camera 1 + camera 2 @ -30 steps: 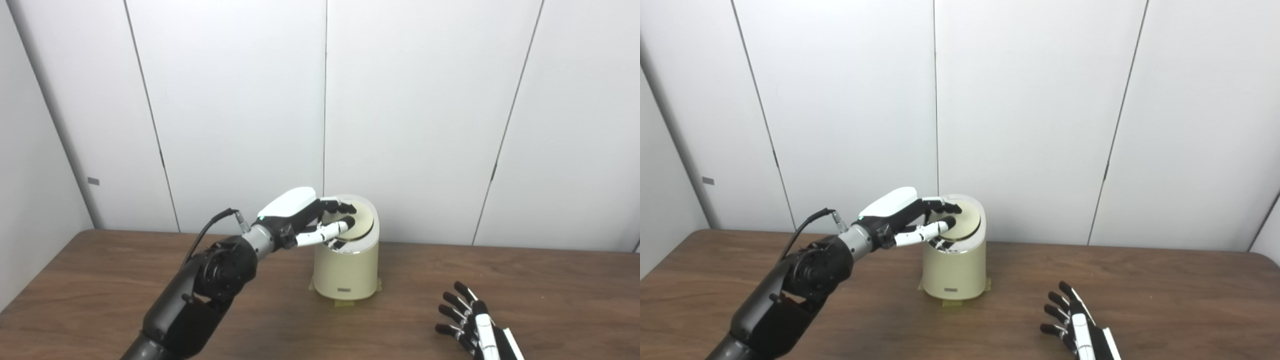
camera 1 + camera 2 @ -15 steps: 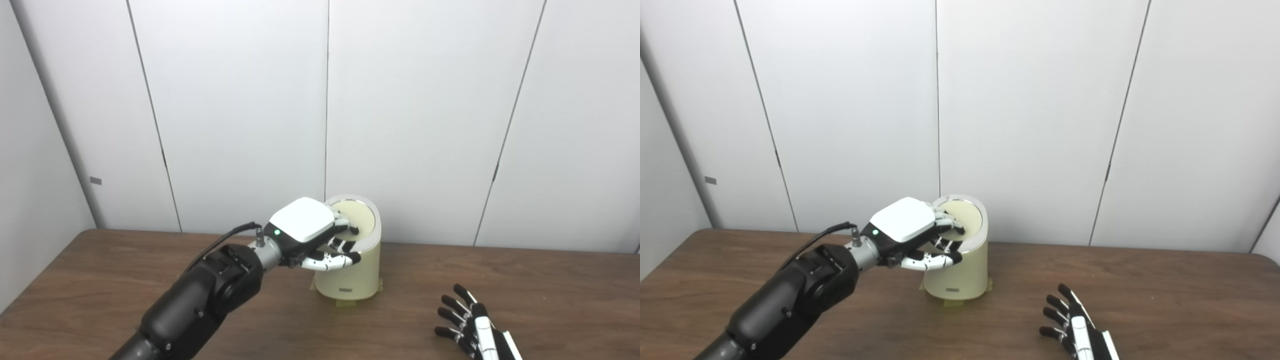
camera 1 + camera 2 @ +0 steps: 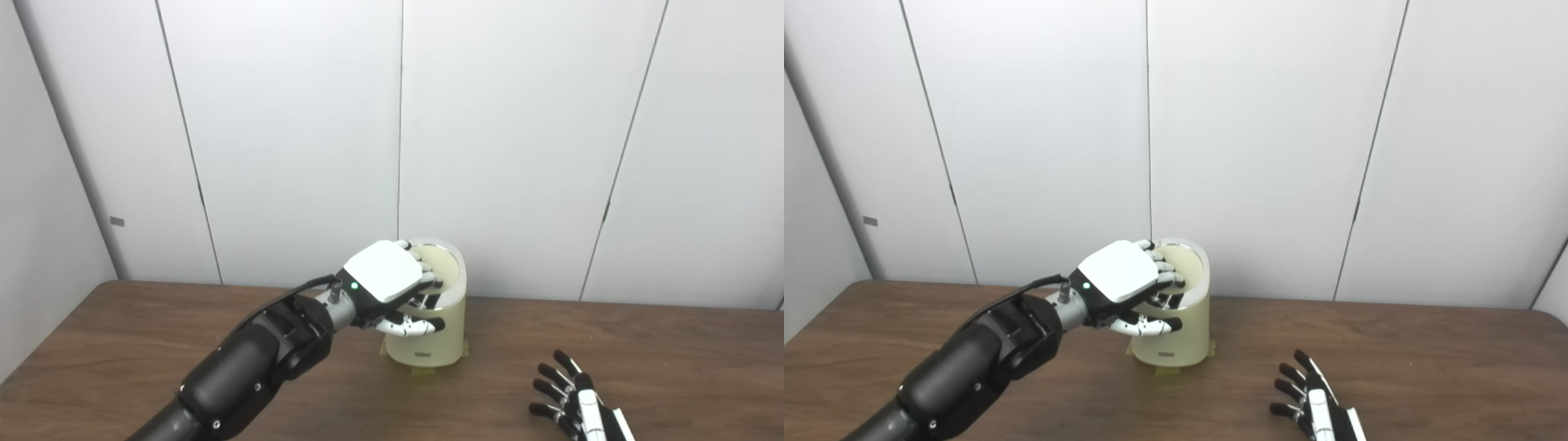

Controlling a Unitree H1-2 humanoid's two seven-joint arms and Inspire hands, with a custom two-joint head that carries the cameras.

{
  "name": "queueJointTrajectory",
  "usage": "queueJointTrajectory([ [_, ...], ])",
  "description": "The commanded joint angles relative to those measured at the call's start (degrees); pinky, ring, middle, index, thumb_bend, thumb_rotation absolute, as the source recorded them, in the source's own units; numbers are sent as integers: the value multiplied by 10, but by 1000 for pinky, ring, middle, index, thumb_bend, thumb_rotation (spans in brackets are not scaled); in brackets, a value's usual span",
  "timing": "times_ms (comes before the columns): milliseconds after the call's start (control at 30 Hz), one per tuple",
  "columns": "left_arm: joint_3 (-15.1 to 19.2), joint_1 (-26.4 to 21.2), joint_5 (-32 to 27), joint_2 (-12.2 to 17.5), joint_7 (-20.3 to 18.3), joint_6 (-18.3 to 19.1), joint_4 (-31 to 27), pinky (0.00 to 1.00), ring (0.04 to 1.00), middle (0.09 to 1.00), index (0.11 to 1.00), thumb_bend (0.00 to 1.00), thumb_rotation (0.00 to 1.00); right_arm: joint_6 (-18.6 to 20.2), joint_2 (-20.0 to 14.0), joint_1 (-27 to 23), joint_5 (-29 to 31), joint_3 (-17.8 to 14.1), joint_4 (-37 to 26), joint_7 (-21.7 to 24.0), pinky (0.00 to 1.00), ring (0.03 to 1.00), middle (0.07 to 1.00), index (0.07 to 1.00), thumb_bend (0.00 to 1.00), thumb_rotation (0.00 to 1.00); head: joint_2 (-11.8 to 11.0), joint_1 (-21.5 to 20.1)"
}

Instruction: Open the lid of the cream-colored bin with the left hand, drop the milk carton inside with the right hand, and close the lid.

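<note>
The cream-colored bin (image 3: 425,334) stands upright at the table's far edge, its round lid (image 3: 442,267) tilted.

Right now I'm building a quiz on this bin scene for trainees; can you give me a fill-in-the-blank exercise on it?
1. The left hand rests on the ____ of the cream-colored bin.
2. The right hand hovers open over the ____, holding nothing.
3. The bin stands on the wooden table just in front of the ____ wall.
4. No milk ____ shows in either view.

Missing words: lid; table; white; carton
</note>
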Motion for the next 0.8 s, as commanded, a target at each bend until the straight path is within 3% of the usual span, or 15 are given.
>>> queueJointTrajectory([
  [0, -5, 1, -12, -1, -30, -10, 11, 912, 858, 823, 807, 505, 1000, 3, 9, 1, 9, 2, -12, 3, 648, 815, 854, 911, 590, 1000, 5, 4],
  [200, 27, -2, -55, -4, -12, -11, 12, 891, 859, 828, 826, 475, 1000, 4, 6, -3, 14, -1, -11, 4, 656, 822, 859, 920, 583, 1000, 4, 2],
  [300, 59, 0, -82, -9, 41, -25, 16, 821, 844, 824, 829, 422, 989, 2, 6, -6, 17, -5, -13, 0, 643, 817, 859, 915, 591, 1000, 5, 5],
  [467, 103, 11, -107, -22, 130, -57, 34, 795, 844, 841, 853, 357, 953, -17, 3, -9, 7, -8, -12, -6, 636, 808, 851, 881, 594, 1000, 5, 6],
  [600, 151, 35, -152, -46, 144, -30, 18, 776, 869, 880, 895, 351, 963, -32, 6, -10, 3, -12, -12, -15, 648, 801, 833, 857, 591, 987, 5, 10],
  [767, 221, 81, -244, -77, 127, 27, -27, 765, 868, 899, 906, 371, 984, -45, 5, -9, -1, -14, -18, -18, 651, 789, 825, 850, 611, 973, 8, 2],
])
